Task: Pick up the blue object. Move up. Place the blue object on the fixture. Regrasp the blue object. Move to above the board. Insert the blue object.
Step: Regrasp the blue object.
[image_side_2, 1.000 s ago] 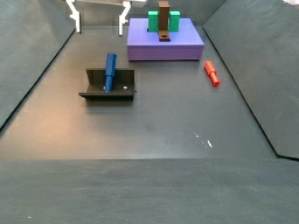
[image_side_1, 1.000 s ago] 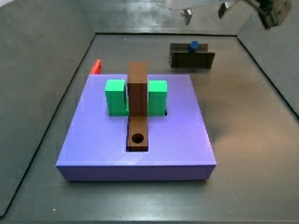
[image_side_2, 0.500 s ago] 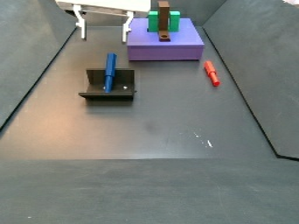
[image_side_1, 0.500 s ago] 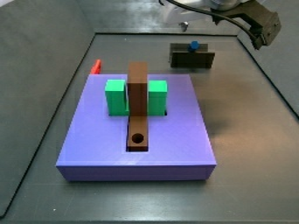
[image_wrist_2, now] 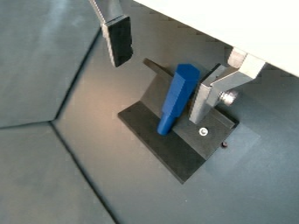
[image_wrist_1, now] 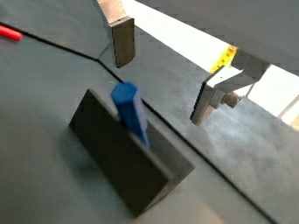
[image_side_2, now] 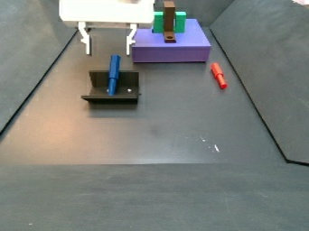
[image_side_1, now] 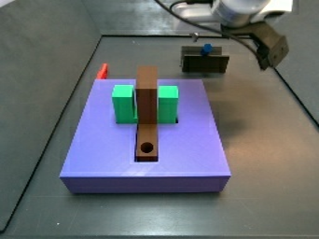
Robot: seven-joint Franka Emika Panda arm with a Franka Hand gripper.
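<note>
My gripper (image_side_2: pixel 107 40) hangs above the fixture (image_side_2: pixel 112 88), fingers spread wide and holding nothing; in a wrist view one finger (image_wrist_2: pixel 118 39) sits off to one side of the blue object (image_wrist_2: pixel 177 98) and the other finger (image_wrist_2: pixel 214 91) just beside it, so I judge I am not centred on it; that is the first risk, because if I drop straight down from here the nearer finger could clip the top of the blue object and knock it out of its lean; the blue object (image_side_2: pixel 114 74) rests propped against the fixture, tilted rather than upright, so a nudge might slide it along the bracket or tip it onto the floor; closing off-centre could also twist it in the pads, and a crooked hold would spoil the insertion later; beyond that, the purple board (image_side_2: pixel 171 41) stands near, carrying a brown bar (image_side_1: pixel 147 111) and a green block (image_side_1: pixel 125 103); a red piece (image_side_2: pixel 219 75) lies on the floor, well apart from me.
</note>
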